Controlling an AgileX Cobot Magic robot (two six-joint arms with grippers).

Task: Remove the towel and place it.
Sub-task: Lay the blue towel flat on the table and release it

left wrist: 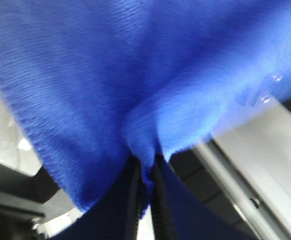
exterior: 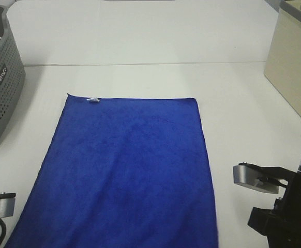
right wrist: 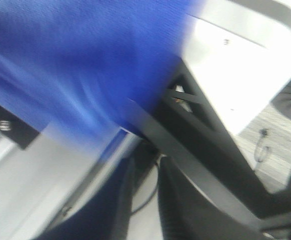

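Nearest me, my left jaws pinch a fold at the near edge of the towel point(left wrist: 150, 75), just starting to open to let it go. My right jaws stand slightly spread, holding nothing. Beyond, the cloth lies flat on the desk point(exterior: 140, 41), its white tag point(exterior: 93, 99) farthest.

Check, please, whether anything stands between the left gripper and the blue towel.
Nothing visible does. In the left wrist view the towel is pinched directly in the left gripper, with the cloth against its fingers and no other object between them.
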